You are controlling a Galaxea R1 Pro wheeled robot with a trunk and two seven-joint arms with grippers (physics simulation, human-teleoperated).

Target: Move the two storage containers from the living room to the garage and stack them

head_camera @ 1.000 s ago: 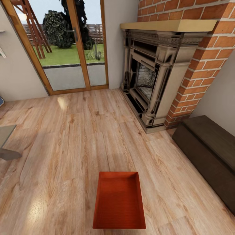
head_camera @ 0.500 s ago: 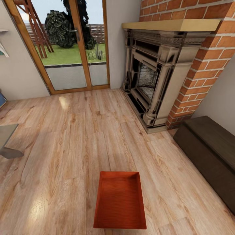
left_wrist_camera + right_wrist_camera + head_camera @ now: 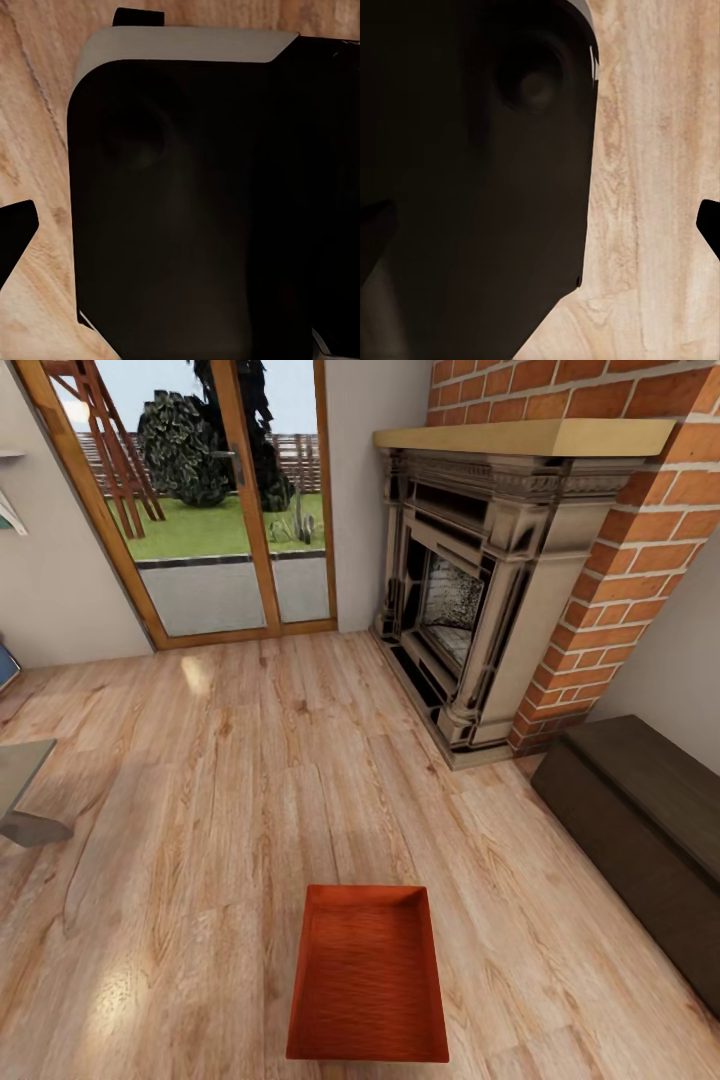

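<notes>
Across the living room, light wood plank flooring [image 3: 250, 780] spreads from the near edge of the head view to the far walls. At the far right stands a red brick fireplace [image 3: 620, 550] with a pale wooden mantel [image 3: 520, 437] and an ornate dark-and-cream surround [image 3: 470, 600] resting on the planks. Glass doors [image 3: 210, 510] in an orange-brown wooden frame fill the far left wall, showing lawn, a dark shrub and a fence outside. Along the right edge of the flooring, just beside the brick column, sits a long low dark-brown cabinet [image 3: 640, 840]. A grey tabletop corner [image 3: 15, 785] pokes in at the left edge.

One storage container [image 3: 367, 975], an orange-red open bin with tapered walls, sits on the planks at the near edge, roughly centred, well apart from the cabinet and fireplace.

Both wrist views show a large dark, rounded robot body [image 3: 202, 210] over wood planks. Black finger tips [image 3: 15, 229] poke in at the frame edges; whether either gripper is spread or pressed together cannot be told.
</notes>
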